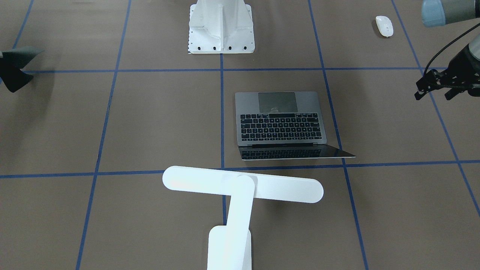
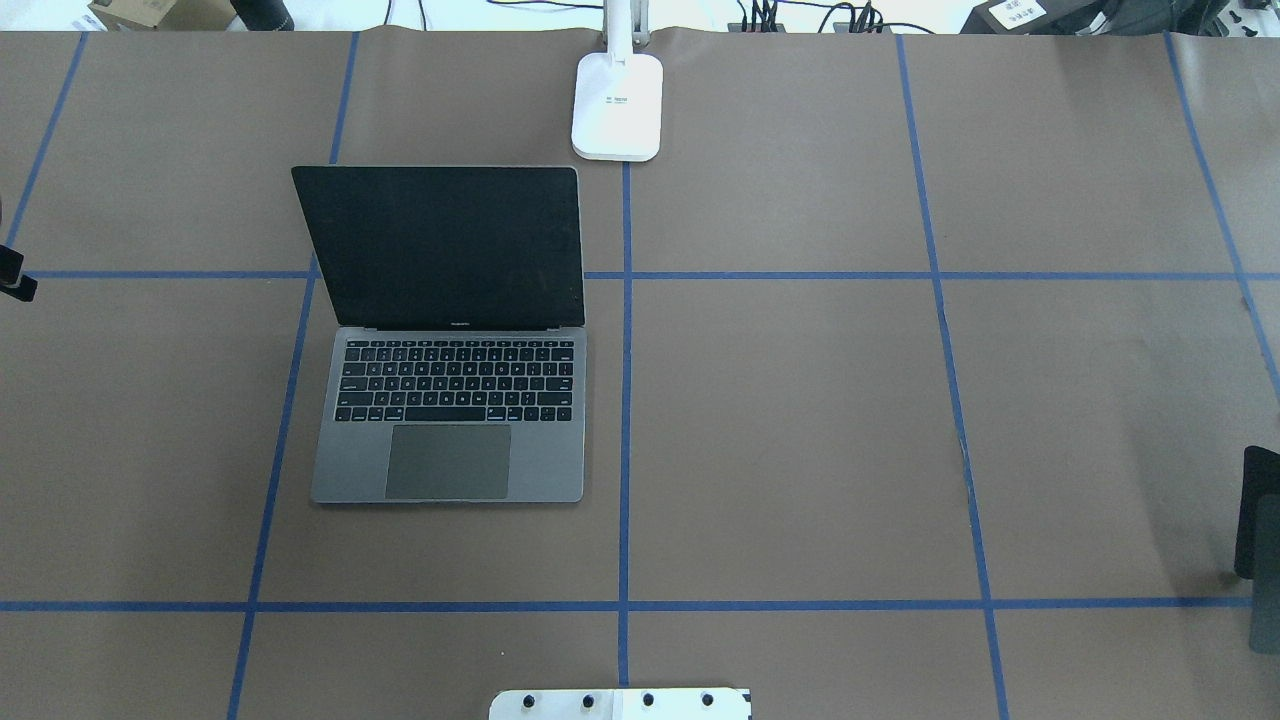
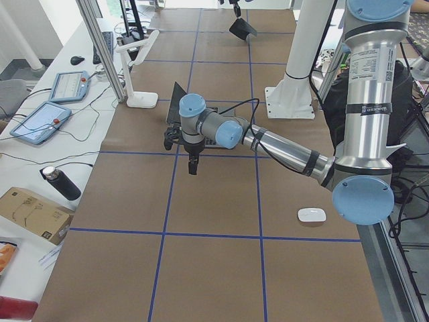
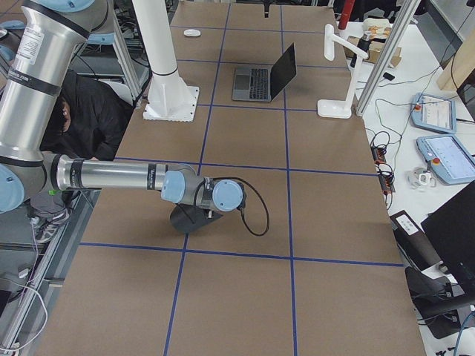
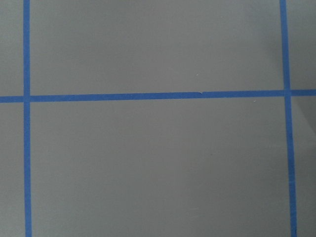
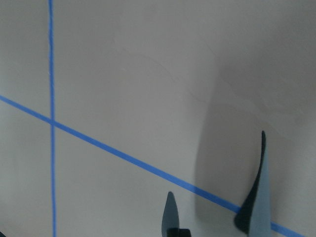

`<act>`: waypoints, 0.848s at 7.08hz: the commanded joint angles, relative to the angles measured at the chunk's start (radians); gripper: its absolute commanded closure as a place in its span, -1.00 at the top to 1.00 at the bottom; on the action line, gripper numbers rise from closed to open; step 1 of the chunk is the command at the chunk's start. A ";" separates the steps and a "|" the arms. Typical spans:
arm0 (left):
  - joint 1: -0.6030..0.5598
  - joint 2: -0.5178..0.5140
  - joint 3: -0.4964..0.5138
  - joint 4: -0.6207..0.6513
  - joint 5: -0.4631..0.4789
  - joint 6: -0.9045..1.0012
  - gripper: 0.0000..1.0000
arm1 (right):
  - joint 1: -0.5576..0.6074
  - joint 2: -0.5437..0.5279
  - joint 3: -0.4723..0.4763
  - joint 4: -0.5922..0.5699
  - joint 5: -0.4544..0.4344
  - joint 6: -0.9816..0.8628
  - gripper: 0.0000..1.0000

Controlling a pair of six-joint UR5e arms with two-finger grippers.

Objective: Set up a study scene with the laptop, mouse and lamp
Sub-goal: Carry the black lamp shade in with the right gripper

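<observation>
The grey laptop stands open left of the table's middle, its dark screen facing the robot. The white lamp stands behind it at the far edge, with its base on the centre line. The white mouse lies near the robot's base on its left side, also seen as the mouse. My left gripper hovers open and empty beyond the laptop's left side. My right gripper is low over the table's right end, holding a black pad that hangs below it.
The white ribbed pedestal stands at the near middle edge. Blue tape lines grid the brown table. A side bench beyond the far edge holds tablets, a bottle and a box. A person in dark clothes is behind the robot.
</observation>
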 commanded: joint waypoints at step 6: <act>0.001 0.011 0.030 -0.002 0.011 0.038 0.99 | -0.419 0.597 0.001 0.003 -0.146 0.912 -1.00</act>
